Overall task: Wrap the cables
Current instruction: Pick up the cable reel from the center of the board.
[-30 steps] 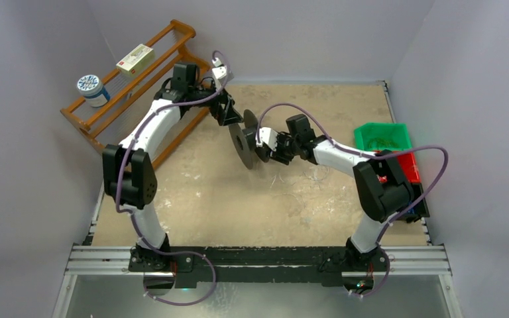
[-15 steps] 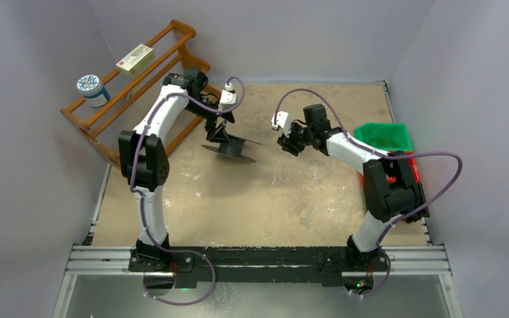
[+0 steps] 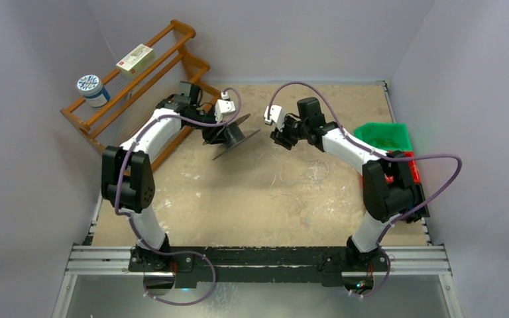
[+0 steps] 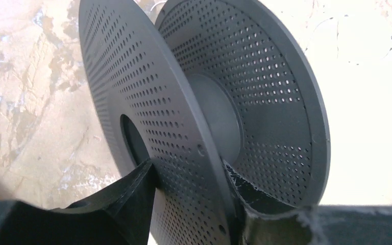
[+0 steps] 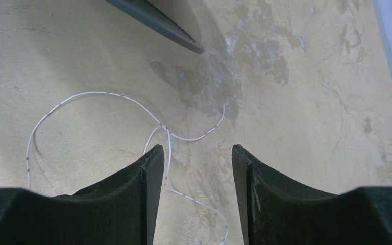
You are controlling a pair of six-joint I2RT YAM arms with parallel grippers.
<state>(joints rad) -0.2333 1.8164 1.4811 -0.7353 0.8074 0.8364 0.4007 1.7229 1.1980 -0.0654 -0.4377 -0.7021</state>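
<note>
The left gripper (image 4: 191, 178) is clamped on the near flange of a black perforated spool (image 4: 265, 102), one finger on each face of the disc. It holds the spool tilted above the far left part of the counter (image 3: 238, 205). The right gripper (image 5: 196, 153) hovers with its fingers apart and nothing between them, pointing down at the counter to the right of the spool.

The cables (image 5: 97, 93) lie loose on the counter beneath that open gripper, thin pale strands in wide loops that cross one another. The overhead view shows more of them straggling toward the middle of the counter, apart from the spool. None appears to be on the hub, so the wrapping seems barely begun.

The strands look very light and limp, with just enough spring to hold their curl. They would likely skid away if nudged, and could slip from a weak pinch. Because they lie flat, the fingers would have to close right at the surface. The best hold is probably near a free end, so the rest trails cleanly to the hub without knotting.
</note>
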